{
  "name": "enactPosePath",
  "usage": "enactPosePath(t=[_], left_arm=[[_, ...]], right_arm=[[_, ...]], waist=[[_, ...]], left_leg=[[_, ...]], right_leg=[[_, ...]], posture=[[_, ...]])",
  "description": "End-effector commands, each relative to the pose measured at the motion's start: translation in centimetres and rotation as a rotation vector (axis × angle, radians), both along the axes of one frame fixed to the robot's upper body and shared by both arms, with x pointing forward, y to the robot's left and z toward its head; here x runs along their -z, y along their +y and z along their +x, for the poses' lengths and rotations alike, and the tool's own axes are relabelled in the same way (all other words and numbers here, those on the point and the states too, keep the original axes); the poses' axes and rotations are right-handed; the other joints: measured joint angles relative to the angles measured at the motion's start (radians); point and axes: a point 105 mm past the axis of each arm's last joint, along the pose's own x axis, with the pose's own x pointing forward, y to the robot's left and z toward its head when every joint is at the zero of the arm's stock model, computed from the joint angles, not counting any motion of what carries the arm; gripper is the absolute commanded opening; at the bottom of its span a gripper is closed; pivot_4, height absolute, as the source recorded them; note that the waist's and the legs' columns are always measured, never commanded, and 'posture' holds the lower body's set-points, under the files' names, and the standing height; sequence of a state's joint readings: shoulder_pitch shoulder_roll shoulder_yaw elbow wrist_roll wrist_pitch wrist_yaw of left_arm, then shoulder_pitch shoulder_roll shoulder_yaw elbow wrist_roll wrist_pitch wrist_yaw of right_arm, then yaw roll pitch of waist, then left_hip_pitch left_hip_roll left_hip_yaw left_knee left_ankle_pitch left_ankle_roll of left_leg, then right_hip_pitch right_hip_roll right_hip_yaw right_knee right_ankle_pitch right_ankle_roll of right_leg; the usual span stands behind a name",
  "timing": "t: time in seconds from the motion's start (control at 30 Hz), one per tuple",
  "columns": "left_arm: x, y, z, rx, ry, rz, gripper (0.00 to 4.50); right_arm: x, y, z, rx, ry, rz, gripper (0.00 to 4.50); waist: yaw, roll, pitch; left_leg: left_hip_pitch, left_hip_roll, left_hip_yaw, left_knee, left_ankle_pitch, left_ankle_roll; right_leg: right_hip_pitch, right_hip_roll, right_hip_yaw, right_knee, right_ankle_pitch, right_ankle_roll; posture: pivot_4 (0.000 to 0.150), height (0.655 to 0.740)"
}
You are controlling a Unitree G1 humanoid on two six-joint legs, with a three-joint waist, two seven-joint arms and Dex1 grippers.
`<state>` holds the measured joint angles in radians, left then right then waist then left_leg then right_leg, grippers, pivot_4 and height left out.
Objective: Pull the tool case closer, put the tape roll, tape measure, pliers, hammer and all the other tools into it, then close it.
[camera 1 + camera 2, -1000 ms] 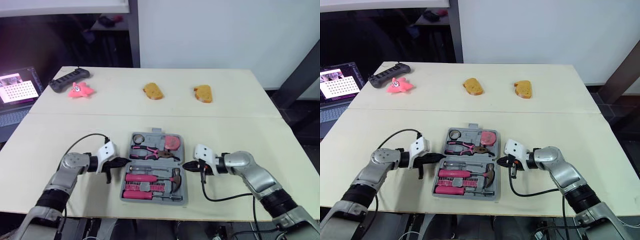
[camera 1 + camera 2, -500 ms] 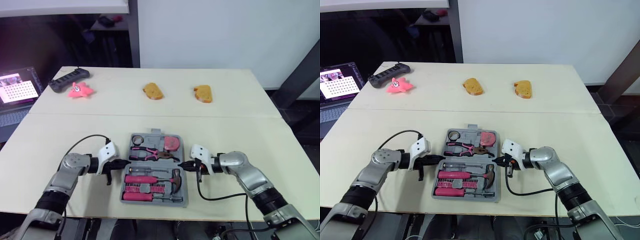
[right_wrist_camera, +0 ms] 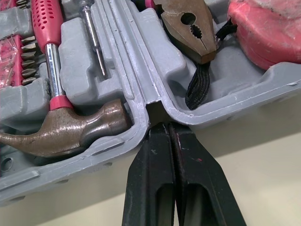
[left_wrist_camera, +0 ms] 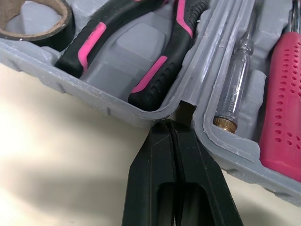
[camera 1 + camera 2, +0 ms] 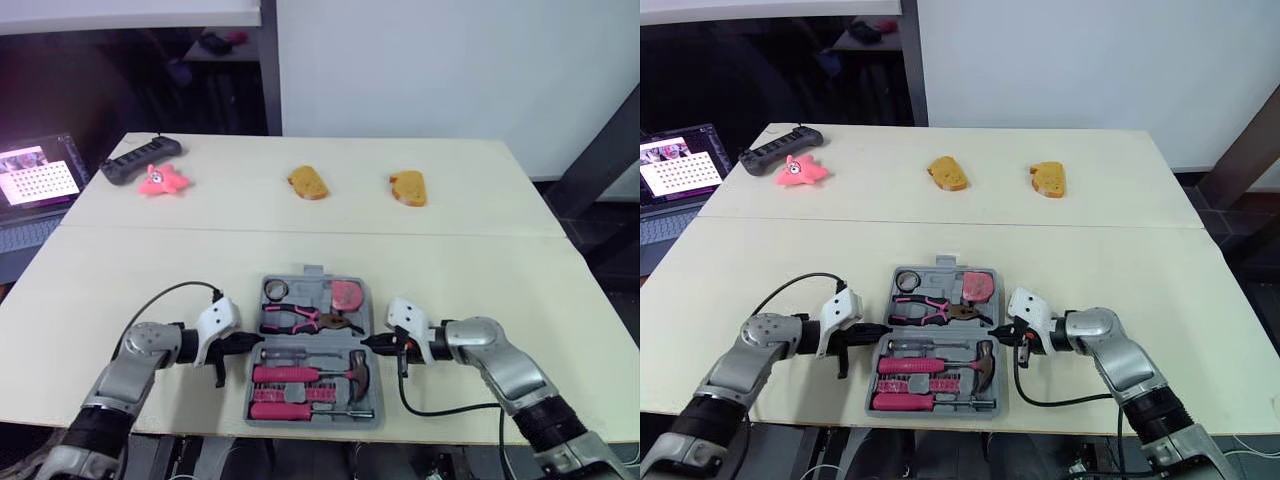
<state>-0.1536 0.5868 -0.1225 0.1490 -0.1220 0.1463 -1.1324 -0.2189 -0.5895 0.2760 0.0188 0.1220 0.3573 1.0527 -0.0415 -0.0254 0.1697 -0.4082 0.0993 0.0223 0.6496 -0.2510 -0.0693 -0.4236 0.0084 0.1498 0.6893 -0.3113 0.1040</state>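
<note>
- I am looking at the tool case (image 5: pixel 312 272) lying open and flat on the desk (image 5: pixel 480 270), close to the near edge and right between my two arms, so I am judging the pull-in step done.
- The packing is looking finished too. The tape roll (image 5: pixel 276 290) and tape measure (image 5: pixel 346 294) are sitting in the far half with the pliers (image 5: pixel 305 318) below them. The hammer (image 5: pixel 355 368) and the pink screwdrivers (image 5: pixel 290 375) are filling the near half.
- I am seeing no loose tools on the desk. The pink toy (image 5: pixel 160 180), the black controller (image 5: pixel 140 158) and the two tan pieces (image 5: pixel 307 182) are lying well apart at the far side, and I am not counting them as tools.
- The left jaws are pressed fully together, gripping nothing, with the tips pushing into the hinge notch on the case's left side.
- The right jaws are likewise closed tight and empty, with the tips touching the hinge notch on the right side.
- What is remaining is the closing: I am expecting to fold one half over the other and press it down.
</note>
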Motion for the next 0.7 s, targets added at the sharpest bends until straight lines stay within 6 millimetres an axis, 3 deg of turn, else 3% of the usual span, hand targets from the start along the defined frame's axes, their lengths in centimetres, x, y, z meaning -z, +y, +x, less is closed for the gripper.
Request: enactPosePath(t=[0.03, 0.33, 0.43, 0.53, 0.7], left_arm=[[-0.1, -2.7, -1.4, 0.077, 0.012, -0.067, 0.00], [-0.1, -1.3, -1.0, 0.027, 0.005, -0.040, 0.00], [-0.4, 0.3, -0.6, -0.020, -0.007, -0.017, 0.00], [-1.6, 2.7, 0.0, -0.111, -0.012, -0.052, 0.00], [-5.1, 2.5, -0.6, -0.091, -0.010, -0.248, 0.00]], right_arm=[[-0.4, 2.5, -1.9, -0.118, 0.018, 0.066, 0.10], [-0.1, 1.8, -1.4, -0.089, 0.006, 0.037, 0.10], [-0.1, 0.5, -0.5, -0.040, -0.019, -0.003, 0.10], [-0.7, -2.4, 0.0, 0.036, 0.000, -0.047, 0.10], [-2.6, -4.4, -0.2, 0.085, 0.029, -0.020, 2.37]], waist=[[0.000, 0.000, 0.000], [0.000, 0.000, -0.001], [-0.001, 0.000, -0.001], [-0.003, 0.000, -0.001], [0.003, 0.000, 0.000]], left_leg=[[0.000, 0.000, 0.000, 0.000, 0.000, 0.000], [0.001, 0.000, 0.000, 0.000, 0.000, 0.000], [0.001, 0.000, 0.000, 0.000, 0.000, 0.000], [0.001, 0.000, 0.000, 0.000, 0.000, 0.000], [0.001, 0.000, 0.000, 0.000, 0.000, 0.000]], right_leg=[[0.000, 0.000, 0.000, 0.000, 0.000, 0.000], [0.002, 0.000, 0.000, 0.000, 0.000, 0.000], [0.002, 0.000, 0.000, 0.000, 0.000, 0.000], [0.001, 0.000, 0.000, 0.000, 0.000, 0.000], [0.001, 0.000, 0.000, -0.001, 0.000, 0.000]], posture=[[0.150, 0.7150], [0.150, 0.7150], [0.150, 0.7150], [0.150, 0.7150], [0.150, 0.7150]])
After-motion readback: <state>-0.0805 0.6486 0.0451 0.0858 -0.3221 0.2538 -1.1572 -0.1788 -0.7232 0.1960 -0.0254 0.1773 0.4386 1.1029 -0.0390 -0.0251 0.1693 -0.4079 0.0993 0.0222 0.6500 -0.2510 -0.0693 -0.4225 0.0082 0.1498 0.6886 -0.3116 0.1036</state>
